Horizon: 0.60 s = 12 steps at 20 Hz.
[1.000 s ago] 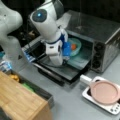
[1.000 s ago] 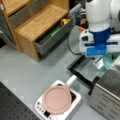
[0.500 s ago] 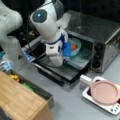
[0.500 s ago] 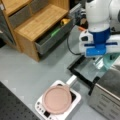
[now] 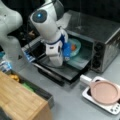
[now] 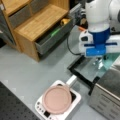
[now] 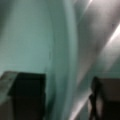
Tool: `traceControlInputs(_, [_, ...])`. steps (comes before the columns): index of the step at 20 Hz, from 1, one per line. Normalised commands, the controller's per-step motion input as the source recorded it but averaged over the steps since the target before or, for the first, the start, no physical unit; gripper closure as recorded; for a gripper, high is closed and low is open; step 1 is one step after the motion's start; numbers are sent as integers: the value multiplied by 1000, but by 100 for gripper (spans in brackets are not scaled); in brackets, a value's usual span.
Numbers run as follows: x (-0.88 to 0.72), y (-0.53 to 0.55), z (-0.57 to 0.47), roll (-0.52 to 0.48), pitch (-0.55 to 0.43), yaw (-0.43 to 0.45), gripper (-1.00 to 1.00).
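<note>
A teal plate (image 5: 76, 47) with something orange (image 5: 73, 47) on it sits inside the open toaster oven (image 5: 100, 37). My gripper (image 5: 69, 53) reaches into the oven mouth at the plate's near edge. The wrist view shows the plate's teal rim (image 7: 62, 62) running between my two dark fingers (image 7: 25, 95); the jaws stand apart on either side of it, with a gap on the right. In a front view the gripper (image 6: 100, 61) hangs below the blue wrist block, over the glass oven door (image 6: 92, 70).
The oven door (image 5: 62, 68) lies folded down toward the front. A pink pan (image 5: 103, 91) rests on a white scale-like base (image 6: 60, 102). A wooden cabinet (image 6: 37, 25) has an open drawer holding yellow and green items (image 6: 58, 30).
</note>
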Motion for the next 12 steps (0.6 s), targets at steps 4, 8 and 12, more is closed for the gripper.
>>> traceControlInputs(4, [-178,32,-92,41,-142,-66,100])
traceControlInputs(8, [-177,5,-122,44,-127,-54,100])
traceControlInputs(12, [-165,-41,-110,45,-113,-38,100])
